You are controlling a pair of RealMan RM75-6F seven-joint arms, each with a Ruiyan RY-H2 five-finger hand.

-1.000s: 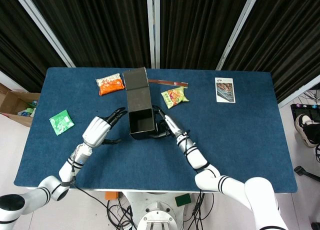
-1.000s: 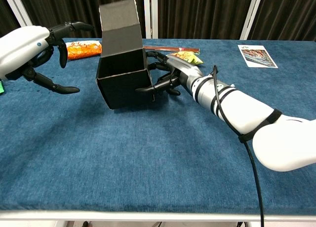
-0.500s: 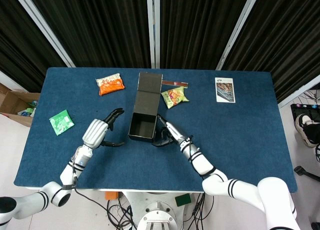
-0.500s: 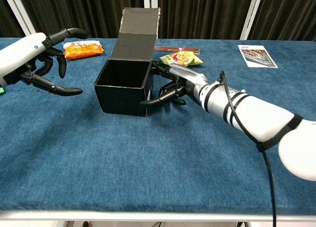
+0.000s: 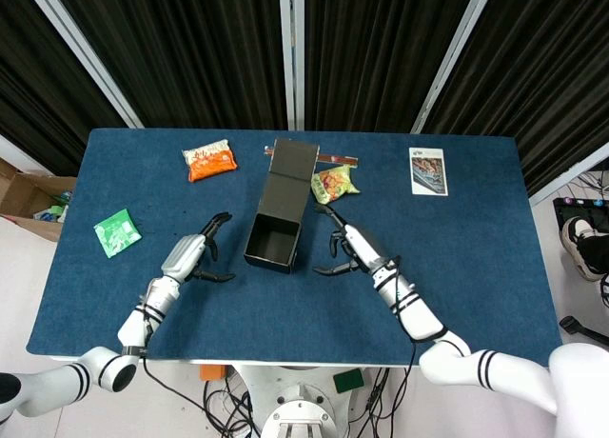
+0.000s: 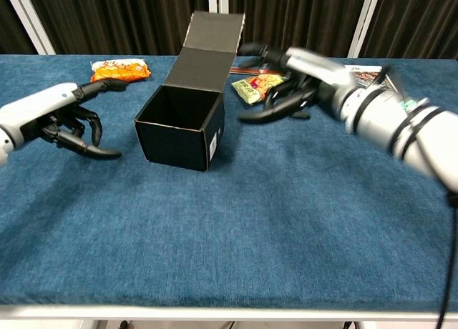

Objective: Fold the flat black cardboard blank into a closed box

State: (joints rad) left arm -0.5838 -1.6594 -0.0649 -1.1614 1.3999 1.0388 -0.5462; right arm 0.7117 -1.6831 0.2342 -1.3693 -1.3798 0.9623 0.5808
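The black cardboard box (image 5: pixel 274 244) (image 6: pixel 182 125) stands on the blue table with its top open and its lid flap (image 5: pixel 292 179) (image 6: pixel 207 48) raised at the far side. My left hand (image 5: pixel 187 259) (image 6: pixel 63 120) hovers to the box's left, fingers spread and curved, holding nothing. To the right of the box my right hand (image 5: pixel 348 247) (image 6: pixel 300 79) is lifted clear of it, fingers apart and empty, blurred in the chest view.
An orange snack bag (image 5: pixel 209 160) (image 6: pixel 119 71) lies at the back left. A yellow-green snack bag (image 5: pixel 332 183) (image 6: pixel 259 87) and a thin red-brown strip (image 5: pixel 338 159) lie behind the box. A green packet (image 5: pixel 117 232) is far left, a printed card (image 5: pixel 427 171) (image 6: pixel 368 75) back right.
My right hand let go of the box's right side and pulled away to the right and up. My left hand sank lower and drew back. The box settled flat, lid leaning back.
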